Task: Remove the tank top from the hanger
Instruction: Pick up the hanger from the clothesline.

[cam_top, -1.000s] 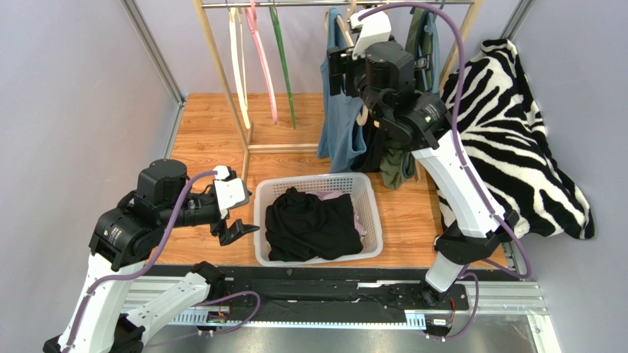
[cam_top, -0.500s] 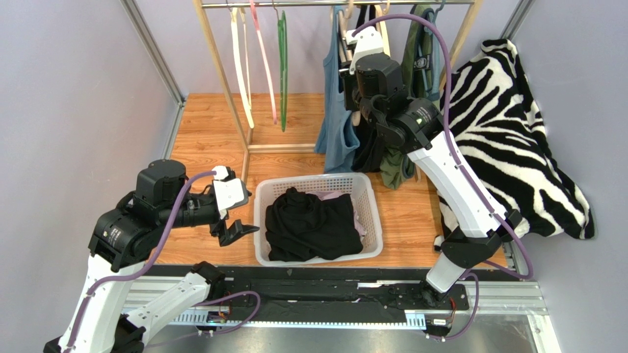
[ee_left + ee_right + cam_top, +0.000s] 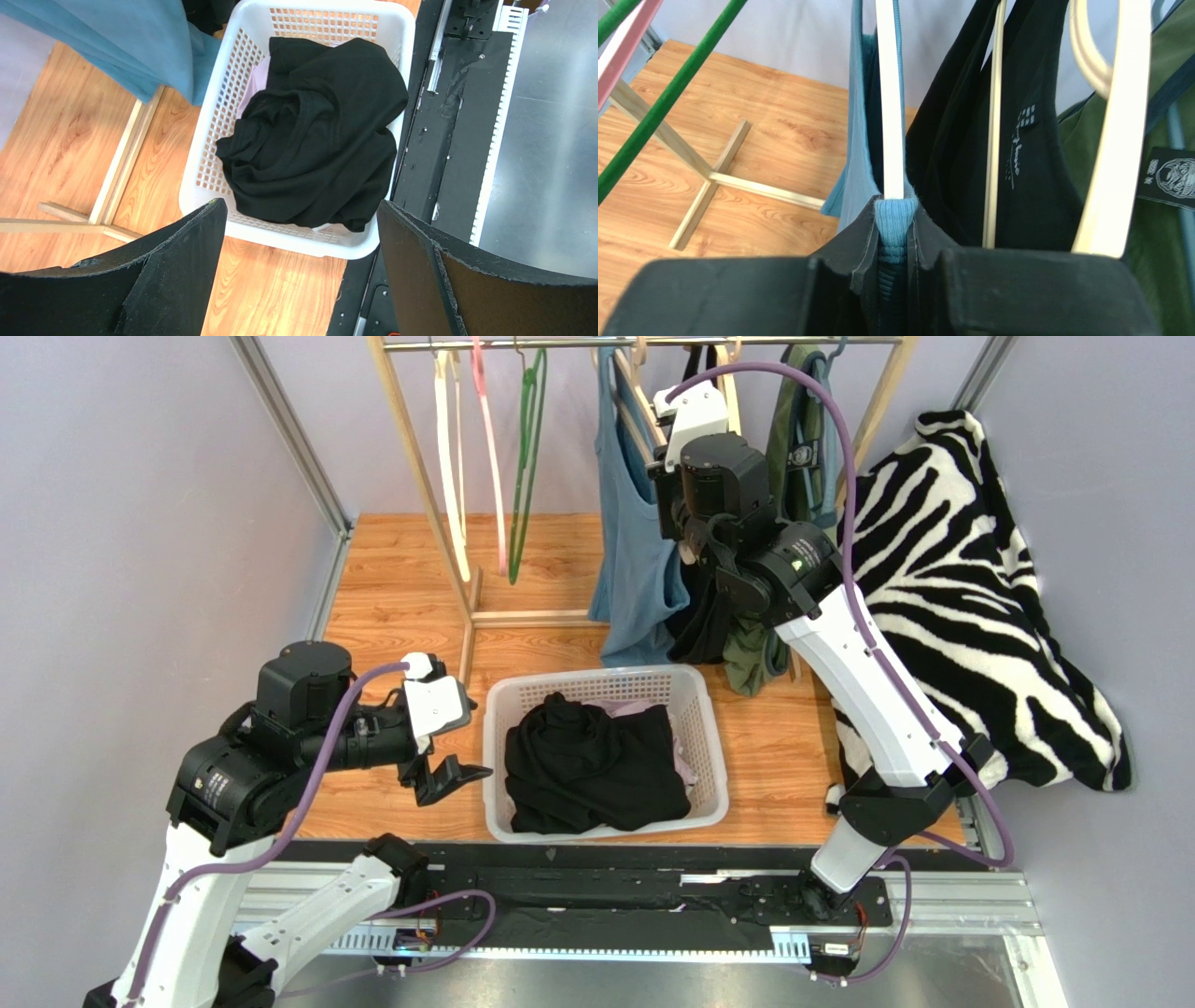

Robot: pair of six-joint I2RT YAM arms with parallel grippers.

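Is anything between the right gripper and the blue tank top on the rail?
Nothing visible. The right gripper is shut on the strap of the blue tank top, directly under the white hanger that carries it. A black top hangs close beside them, not between them.

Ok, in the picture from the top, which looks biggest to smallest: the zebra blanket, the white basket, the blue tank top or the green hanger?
1. zebra blanket
2. white basket
3. blue tank top, though it hangs nearly edge-on to the camera, so its real size is unsure
4. green hanger, only a thin line
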